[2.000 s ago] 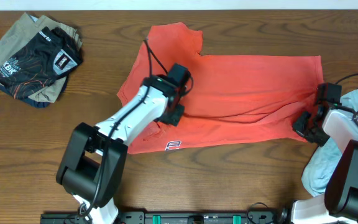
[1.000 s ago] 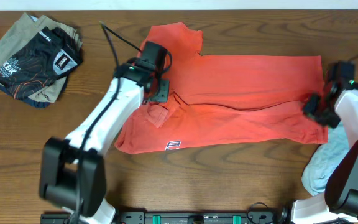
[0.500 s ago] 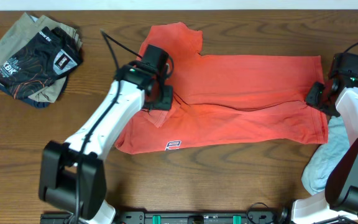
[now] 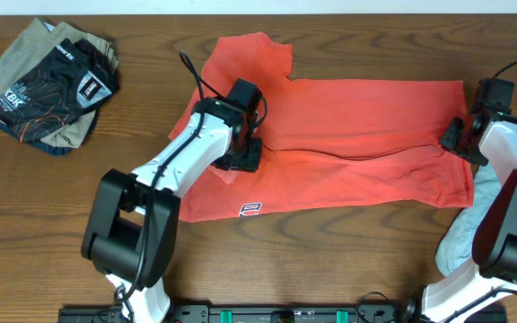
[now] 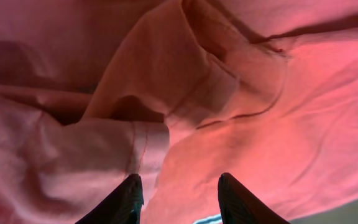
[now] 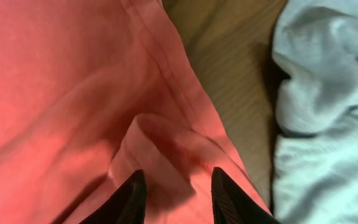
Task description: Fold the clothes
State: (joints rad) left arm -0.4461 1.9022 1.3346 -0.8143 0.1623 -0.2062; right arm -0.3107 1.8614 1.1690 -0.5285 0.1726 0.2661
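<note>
Coral-red T-shirt lies spread across mid-tabletop, with a long crease along its middle and the sleeve area bunched on its left side.

- Left claw: fingers apart, low over the rumpled sleeve folds, nothing pinched that I can see.
- Right claw: also spread, straddling a raised curl of hem at the shirt's right edge. It is not closed on it.
- Pale blue-grey garment sits just beside that edge, with a strip of bare wood between.

Risks, as I judge them:
- The left claw closes on stacked layers, so the bunch drags along and the wrinkle sets into the fold.
- The right claw catches only the thin hem curl, and the cloth slips free partway through the lift.
- The right claw strays outward and snags the pale garment.
- The arms pull unevenly, so the fold line skews and the middle crease deepens.
</note>
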